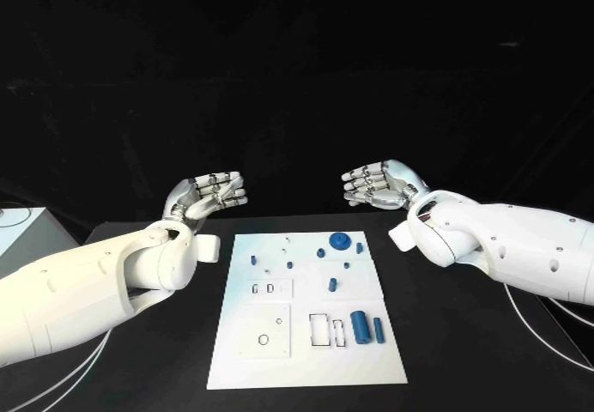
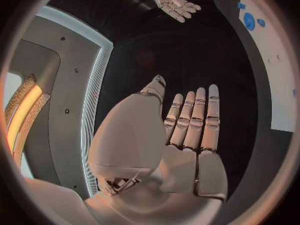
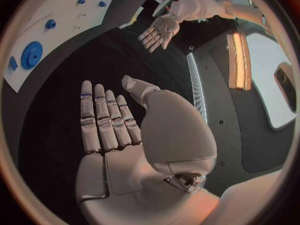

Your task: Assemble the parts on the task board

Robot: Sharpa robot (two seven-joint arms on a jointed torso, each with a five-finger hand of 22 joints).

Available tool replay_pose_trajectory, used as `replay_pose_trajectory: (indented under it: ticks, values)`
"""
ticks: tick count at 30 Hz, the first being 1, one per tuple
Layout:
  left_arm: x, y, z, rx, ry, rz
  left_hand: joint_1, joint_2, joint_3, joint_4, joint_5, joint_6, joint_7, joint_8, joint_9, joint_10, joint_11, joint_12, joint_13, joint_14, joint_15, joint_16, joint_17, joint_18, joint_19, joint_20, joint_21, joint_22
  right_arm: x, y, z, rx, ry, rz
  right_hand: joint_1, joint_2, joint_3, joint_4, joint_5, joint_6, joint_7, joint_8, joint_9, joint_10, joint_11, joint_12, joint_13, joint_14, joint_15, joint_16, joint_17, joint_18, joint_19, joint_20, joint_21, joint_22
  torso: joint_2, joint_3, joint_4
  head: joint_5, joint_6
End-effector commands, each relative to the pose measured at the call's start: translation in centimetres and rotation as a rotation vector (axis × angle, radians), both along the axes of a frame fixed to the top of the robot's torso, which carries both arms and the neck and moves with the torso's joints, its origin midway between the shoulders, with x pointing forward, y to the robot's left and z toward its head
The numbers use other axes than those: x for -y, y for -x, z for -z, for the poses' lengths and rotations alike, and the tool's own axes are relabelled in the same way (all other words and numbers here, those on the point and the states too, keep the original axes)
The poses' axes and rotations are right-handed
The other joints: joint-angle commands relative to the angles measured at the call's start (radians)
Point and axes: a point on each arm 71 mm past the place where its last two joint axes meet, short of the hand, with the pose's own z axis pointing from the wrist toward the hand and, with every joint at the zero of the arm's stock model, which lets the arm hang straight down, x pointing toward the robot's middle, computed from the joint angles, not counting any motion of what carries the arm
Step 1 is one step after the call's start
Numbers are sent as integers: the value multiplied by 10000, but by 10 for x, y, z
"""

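The white task board [image 1: 248, 360] lies in the middle of the black table. Small blue parts lie on it: a round disc [image 1: 338, 239] at the far end, a thick cylinder [image 1: 359, 327] and a thin bar [image 1: 378, 330] near the right edge, and several small pegs between them. My left hand [image 1: 210, 194] is raised beyond the board's far left corner, empty, its fingers straight in the left wrist view [image 2: 194, 120]. My right hand [image 1: 381, 185] is raised beyond the far right corner, also empty, fingers extended [image 3: 106, 120]. The disc [image 3: 31, 54] and board [image 3: 75, 15] show past the right hand.
A pale box [image 1: 22, 232] stands at the table's left edge. Rectangular and round cut-outs [image 1: 328, 330] mark the board's near half. Thin cables [image 1: 545, 330] trail on the table under the right arm.
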Motion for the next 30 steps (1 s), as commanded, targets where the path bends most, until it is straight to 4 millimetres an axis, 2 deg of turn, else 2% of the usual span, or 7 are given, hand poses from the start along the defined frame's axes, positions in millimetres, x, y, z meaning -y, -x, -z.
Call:
replay_pose_trajectory:
  ticks: [1, 6, 12, 17, 20, 23, 30]
  values:
    - [3, 6, -7, 351, -179, 863, 382, -35, 308, -304, -27, 504, 198, 196, 71, 729, -233, 144, 26, 795, -272, 404, 342, 66, 626, -263, 443, 187, -6, 3, -7, 1545, 2542, -806, 292, -96, -163, -216, -136, 1345, 78, 335, 134, 1582, -417, 69, 37, 1636, -593, 506, 210, 165, 1544, -583, 1043, 430, 256, -25, 114, -114, -20]
    - [2, 16, -13, 439, -387, 1367, 499, -411, 1149, -549, -25, 1035, -38, 384, 110, 1820, -562, 20, 8, 1879, -718, 1052, 1215, 37, 1421, -790, 1559, 795, -9, 4, -8, 2021, 4209, -1112, 205, -254, -458, -147, -100, 1920, -262, 376, 113, 2656, -854, -48, 44, 3366, -1160, 1255, 831, 160, 2402, -1171, 2702, 1421, 515, -28, 240, -249, 33]
    - [5, 29, -18, 448, -409, 1792, 94, -882, 2192, -681, 6, 1192, -178, 345, 121, 2417, -747, -335, 9, 2261, -1015, 2122, 2681, -56, 1809, -1247, 4102, 2459, -14, 7, -4, 2191, 5923, -1404, -159, -756, 140, 296, 253, 2166, -484, 207, 90, 3274, -1145, -178, 75, 4748, -1547, 3282, 2726, 177, 3146, -1493, 4464, 2594, 796, -32, 385, -438, 100]
    - [7, 37, -21, 375, -318, 2140, -385, -1190, 3050, -938, -37, 1161, -172, 280, 151, 2366, -762, -349, 10, 2168, -1126, 3887, 4386, 27, 1212, -1299, 6243, 3980, -18, 9, -1, 2310, 6974, -1507, -290, -1118, 591, 636, 301, 2207, -567, 144, 236, 3362, -1215, -177, 111, 4797, -1617, 5472, 4416, -455, 4301, -1547, 8472, 7395, 994, -38, 518, -513, 216]
    - [10, 41, -22, 325, -257, 2360, -630, -1273, 3494, -1134, -29, 1221, -178, 324, 228, 2409, -792, -339, 21, 1977, -1142, 4772, 5091, 49, 921, -1286, 7145, 4602, -21, 10, 1, 2358, 7466, -1499, -395, -1334, 778, 967, 260, 2158, -549, 146, 467, 3282, -1208, -187, 80, 4928, -1575, 9324, 8010, -1017, 5108, -1510, 11429, 11244, 1085, -36, 585, -533, 176]
    - [12, 44, -23, 314, -241, 2546, -788, -1328, 3668, -1237, -34, 1199, -188, 331, 278, 2410, -798, -342, 21, 1907, -1152, 5196, 5374, 56, 854, -1276, 7563, 4868, -24, 10, 3, 2398, 7792, -1483, -421, -1433, 791, 1101, 153, 2043, -506, 99, 565, 3103, -1136, -176, 52, 4995, -1511, 10561, 9193, -1078, 5158, -1432, 11809, 11738, 1151, -31, 638, -568, 143]
    - [12, 47, -24, 289, -240, 2697, -1005, -1379, 3812, -1350, -39, 1060, -195, 285, 321, 2308, -788, -345, 20, 1865, -1150, 5675, 5645, 52, 883, -1267, 8090, 5219, -28, 10, 9, 2412, 8228, -1382, -415, -1522, 754, 1185, 187, 1936, -436, 51, 668, 2804, -1044, -204, 29, 4960, -1435, 11240, 9735, -1068, 5129, -1359, 11896, 11825, 1276, -21, 711, -682, 95]
